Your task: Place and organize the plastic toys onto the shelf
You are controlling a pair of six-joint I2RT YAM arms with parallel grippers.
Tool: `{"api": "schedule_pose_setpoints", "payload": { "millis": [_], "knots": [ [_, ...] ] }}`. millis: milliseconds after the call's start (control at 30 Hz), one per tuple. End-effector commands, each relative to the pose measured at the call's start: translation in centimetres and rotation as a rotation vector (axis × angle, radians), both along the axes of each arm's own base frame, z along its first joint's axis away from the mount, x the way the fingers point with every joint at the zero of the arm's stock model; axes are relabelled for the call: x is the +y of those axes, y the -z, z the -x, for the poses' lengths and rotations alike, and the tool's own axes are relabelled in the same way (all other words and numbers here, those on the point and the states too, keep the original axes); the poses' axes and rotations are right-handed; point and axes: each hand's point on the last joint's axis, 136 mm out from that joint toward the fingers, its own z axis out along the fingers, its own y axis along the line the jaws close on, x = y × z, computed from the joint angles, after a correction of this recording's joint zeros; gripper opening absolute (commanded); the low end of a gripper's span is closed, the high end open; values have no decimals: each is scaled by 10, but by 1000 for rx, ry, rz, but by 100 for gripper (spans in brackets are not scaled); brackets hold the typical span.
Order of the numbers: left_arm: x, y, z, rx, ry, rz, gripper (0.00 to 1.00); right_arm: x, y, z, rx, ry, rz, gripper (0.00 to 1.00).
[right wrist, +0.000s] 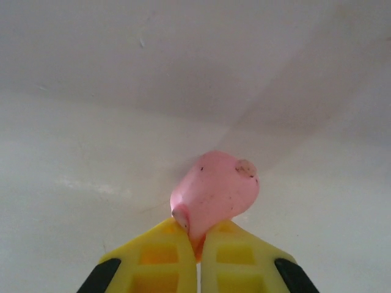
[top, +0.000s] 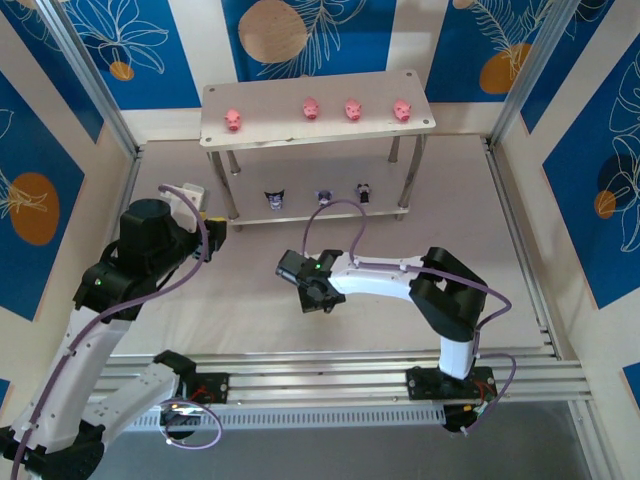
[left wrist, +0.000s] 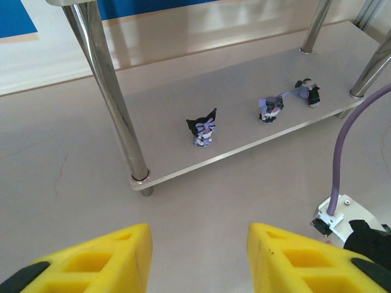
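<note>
Since the right hand (top: pixel 313 293) is clenched on a pink pig (right wrist: pixel 214 190), the next move turns on one relation. The shelf (top: pixel 270 100) lies straight ahead of that hand, toward the far side of the surface (top: pixel 250 330), and by my read its top tier sits above hand level.

Right wrist view: the pig is pinched at its near end between the yellow fingertips (right wrist: pixel 165 244). Its body pokes forward past them, long axis leaning up and to the right, not square to the fingers. Can't tell if it's off the surface or brushing it.

Left hand (left wrist: pixel 198 241): released, jaws apart, nothing between them. It sits just off the shelf's front left leg (left wrist: pixel 113 104), nearer the shelf than the right hand. It carries nothing, so placement looks like the right arm's job.

Shelf contents:
- Top tier: left pig (top: pixel 233 120), then second pig (top: pixel 310 107), third pig (top: pixel 352 109) and right pig (top: pixel 402 110) in one row. The widest gap is between the left pig and the second, and I'd judge that the slot for the held one.
- Lower tier: left dark figurine (left wrist: pixel 203 129) upright, middle dark figurine (left wrist: pixel 270 110) and right dark figurine (left wrist: pixel 310 91) near each other. Can't make out the right one's pose.

Risk, as a guess: with that tilted grip the pig may land on its side unless the wrist levels it before letting go.
</note>
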Motion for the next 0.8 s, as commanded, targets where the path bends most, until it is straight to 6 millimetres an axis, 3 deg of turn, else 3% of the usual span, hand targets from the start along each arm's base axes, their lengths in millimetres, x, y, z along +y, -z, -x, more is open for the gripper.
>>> {"api": "schedule_pose_setpoints", "payload": {
  "millis": [0,100,167,267,533,633,767],
  "knots": [
    [4,0,2,-6,-11,-6,46,-3,-18,-6,-83,-58,11,0],
    [4,0,2,-6,-11,-6,46,2,-33,-8,-104,-112,-14,0],
    [6,-1,2,-4,-16,-11,46,9,-55,-7,-125,-173,-42,0],
    [10,-7,4,-12,-32,-21,46,10,-108,-9,-188,-237,-63,0],
    [15,-24,3,-39,-51,-23,47,5,-280,-26,-496,-377,-261,0],
    [10,-26,1,-37,-34,1,47,6,-328,-39,-589,-419,-342,0],
    [2,-29,-2,-37,-9,35,47,15,-376,-54,-666,-473,-462,0]
  ]
}}
